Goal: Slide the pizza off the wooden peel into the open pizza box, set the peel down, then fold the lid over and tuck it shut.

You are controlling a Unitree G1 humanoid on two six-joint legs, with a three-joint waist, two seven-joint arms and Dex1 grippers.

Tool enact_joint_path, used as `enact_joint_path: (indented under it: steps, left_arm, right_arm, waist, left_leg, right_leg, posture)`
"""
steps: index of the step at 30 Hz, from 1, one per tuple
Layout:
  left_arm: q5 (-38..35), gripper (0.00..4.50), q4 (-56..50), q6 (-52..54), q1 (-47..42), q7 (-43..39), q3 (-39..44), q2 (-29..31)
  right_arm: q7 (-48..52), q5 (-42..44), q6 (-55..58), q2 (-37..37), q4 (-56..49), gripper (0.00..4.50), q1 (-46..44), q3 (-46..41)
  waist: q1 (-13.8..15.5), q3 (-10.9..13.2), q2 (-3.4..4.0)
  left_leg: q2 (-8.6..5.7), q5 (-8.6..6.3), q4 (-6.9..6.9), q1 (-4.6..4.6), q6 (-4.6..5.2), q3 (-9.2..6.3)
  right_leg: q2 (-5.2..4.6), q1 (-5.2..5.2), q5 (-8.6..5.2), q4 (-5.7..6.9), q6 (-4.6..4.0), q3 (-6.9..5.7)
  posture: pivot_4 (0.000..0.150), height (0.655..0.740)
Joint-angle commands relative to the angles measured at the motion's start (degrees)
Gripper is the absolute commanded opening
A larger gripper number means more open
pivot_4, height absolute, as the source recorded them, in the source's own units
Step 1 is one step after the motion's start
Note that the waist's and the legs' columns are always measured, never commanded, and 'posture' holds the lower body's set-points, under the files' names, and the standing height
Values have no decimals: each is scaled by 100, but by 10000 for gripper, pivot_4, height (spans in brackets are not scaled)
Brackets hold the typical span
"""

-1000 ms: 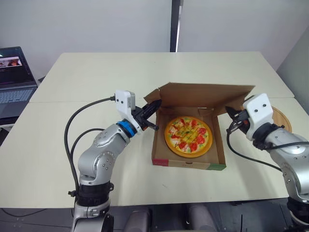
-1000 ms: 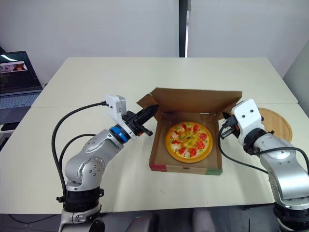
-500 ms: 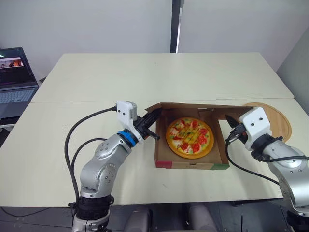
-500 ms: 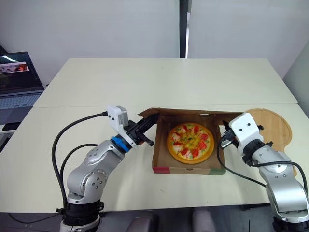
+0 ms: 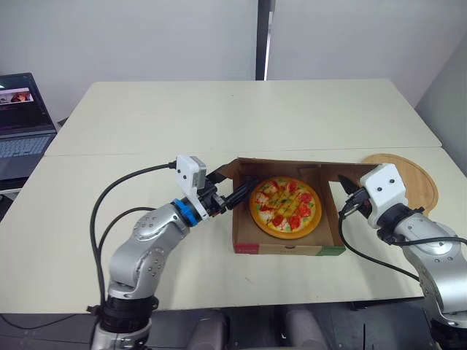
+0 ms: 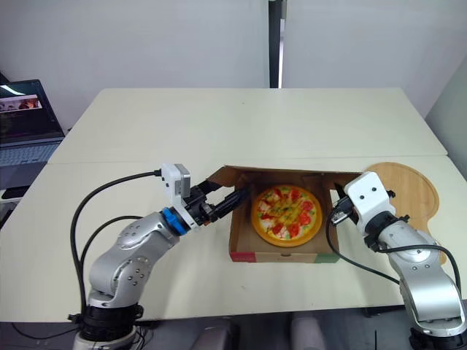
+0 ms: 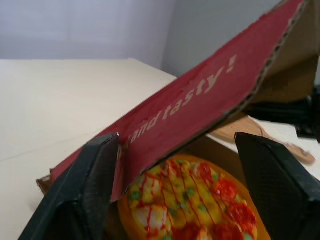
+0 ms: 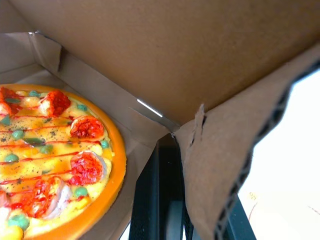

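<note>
The pizza point(image 5: 285, 205) lies in the cardboard pizza box point(image 5: 288, 249) at the table's middle. The lid point(image 7: 200, 100), red outside with white lettering, leans forward over the pizza from the far edge. My left gripper point(image 5: 232, 187) is at the box's left side, open, and the lid's left edge runs between its fingers point(image 7: 85, 190). My right gripper point(image 5: 346, 184) is shut at the box's right side, under the lid's corner flap point(image 8: 225, 170). The round wooden peel point(image 5: 416, 175) lies flat on the table behind my right arm.
An open laptop point(image 5: 22, 117) stands at the table's far left edge. A seam point(image 5: 109, 153) joins two tables just behind the box. The right table edge runs close past the peel.
The lid has dropped from upright to leaning forward over the pizza. My left gripper has opened at the lid's left edge. My right gripper has stayed shut by the right flap.
</note>
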Motion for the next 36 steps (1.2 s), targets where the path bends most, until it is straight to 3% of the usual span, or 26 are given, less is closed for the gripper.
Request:
enact_joint_path:
  steps: [1,8,13,16,25,36]
  left_arm:
    - [-413,36218,227,474,-405,-528,244,580]
    - [-749,36218,1323,995,-1002,-1550,526,1633]
    - [-391,36218,2139,577,-1568,-1720,490,1726]
    - [20,30694,2381,145,-1709,-1881,276,1746]
    - [943,1682,2785,-988,-1860,-1945,-119,1421]
    - [1202,348,2536,-1004,-1875,-2234,-615,1166]
  right_arm:
    - [118,89,-57,1,-30,0,-63,38]
    - [133,108,-50,-4,14,0,-125,34]
    - [154,101,-36,12,53,0,-211,54]
    - [165,99,-21,17,67,0,-258,69]
    - [189,111,63,9,40,0,-343,95]
    - [256,107,130,-16,30,0,-399,135]
  waist:
    - [-21,0,0]
    - [-99,1,1]
    - [-78,2,0]
    - [-93,2,0]
    - [-90,2,0]
    - [-92,2,0]
  left_leg:
    - [0,0,0,0,0,-1]
    - [1,-1,-6,0,2,0]
    - [0,-1,-11,1,1,0]
    - [0,-1,-12,2,1,1]
    - [3,2,-54,24,-2,10]
    - [3,2,-61,30,-2,13]
  right_leg:
    - [0,0,0,2,0,0]
    - [1,-8,-2,4,-3,-2]
    - [0,-8,-2,4,-4,-1]
    - [0,-9,-2,4,-4,-1]
    - [-2,-10,-3,-2,-6,7]
    - [-2,-10,-3,-4,-6,8]
  posture:
    - [1500,7341]
    - [1500,7341]
    - [1500,7341]
    - [1500,7341]
    - [1500,7341]
    - [1500,7341]
